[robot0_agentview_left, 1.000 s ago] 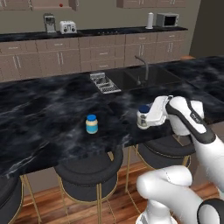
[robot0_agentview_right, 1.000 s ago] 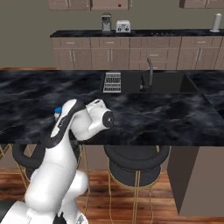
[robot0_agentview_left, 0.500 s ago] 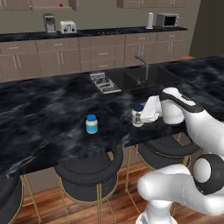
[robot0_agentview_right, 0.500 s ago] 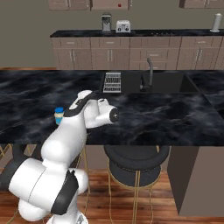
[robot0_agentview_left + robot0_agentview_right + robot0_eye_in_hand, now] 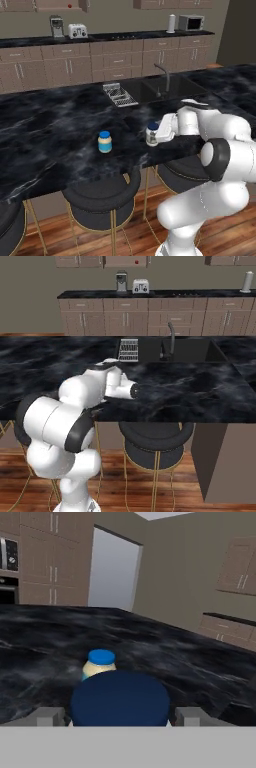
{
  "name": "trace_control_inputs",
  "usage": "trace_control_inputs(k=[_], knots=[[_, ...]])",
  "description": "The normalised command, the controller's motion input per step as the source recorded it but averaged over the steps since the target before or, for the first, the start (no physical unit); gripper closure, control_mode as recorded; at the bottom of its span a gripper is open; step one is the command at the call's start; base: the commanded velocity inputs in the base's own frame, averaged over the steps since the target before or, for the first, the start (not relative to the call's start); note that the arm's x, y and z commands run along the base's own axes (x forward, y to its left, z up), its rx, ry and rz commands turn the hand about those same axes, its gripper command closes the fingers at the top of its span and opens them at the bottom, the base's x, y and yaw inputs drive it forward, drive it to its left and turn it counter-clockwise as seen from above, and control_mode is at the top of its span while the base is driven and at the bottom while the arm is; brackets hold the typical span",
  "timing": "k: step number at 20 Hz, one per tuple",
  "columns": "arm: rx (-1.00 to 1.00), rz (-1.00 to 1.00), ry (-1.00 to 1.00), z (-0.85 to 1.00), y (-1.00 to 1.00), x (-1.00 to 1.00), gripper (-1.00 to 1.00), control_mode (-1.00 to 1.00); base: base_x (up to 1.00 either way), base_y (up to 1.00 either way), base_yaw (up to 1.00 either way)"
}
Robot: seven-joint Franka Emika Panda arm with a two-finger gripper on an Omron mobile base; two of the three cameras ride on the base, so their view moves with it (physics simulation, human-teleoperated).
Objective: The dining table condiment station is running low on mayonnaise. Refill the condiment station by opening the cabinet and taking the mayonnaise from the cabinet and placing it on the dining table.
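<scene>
The hand (image 5: 156, 135) reaches out level over the near edge of the tabletop (image 5: 55, 120), its fingers closed on the mayonnaise (image 5: 152, 134) — a small whitish jar with a dark blue lid, held upright just above or on the marble; contact with the surface cannot be told. In the hand view the jar's round dark lid (image 5: 119, 702) sits between the two grey fingertips (image 5: 50, 716), one at each side of it.

The white arm folds back on itself from the base, its elbow bulging towards the near right in the left base view, and the forearm runs flat along the counter edge. In the right base view the hand (image 5: 131, 391) points to the left over the glossy stone.

The dining table's top is black marble with pale veining, smooth and reflective. To the left of the held jar, well apart, stands a cream-yellow jar (image 5: 104, 142) with a bright blue lid; the hand view shows it (image 5: 100, 664) just beyond the mayonnaise. Farther back a sink (image 5: 150, 90) with a dark curved tap (image 5: 163, 76) is set into the top, a wire rack (image 5: 120, 95) beside it. Round black stools (image 5: 102, 200) on thin gold legs stand beneath the near edge — over a wooden floor. Taupe wall cabinets (image 5: 55, 5) line the far wall.
</scene>
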Motion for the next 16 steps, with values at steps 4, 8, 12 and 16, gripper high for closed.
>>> trace_control_inputs(k=[4, 8, 12, 16], knots=[[0.00, 0.04, 0.01, -0.44, 0.00, 0.40, 1.00, -1.00, 0.00, 0.00, 0.00], [0.00, 0.02, 0.01, -0.48, 0.00, 0.45, 1.00, -1.00, 0.00, 0.00, 0.00], [0.00, 0.02, 0.00, -0.45, 0.00, 0.39, 1.00, -1.00, 0.00, 0.00, 0.00], [0.00, 0.01, 0.00, -0.34, 0.00, 0.35, 1.00, -1.00, 0.00, 0.00, 0.00]])
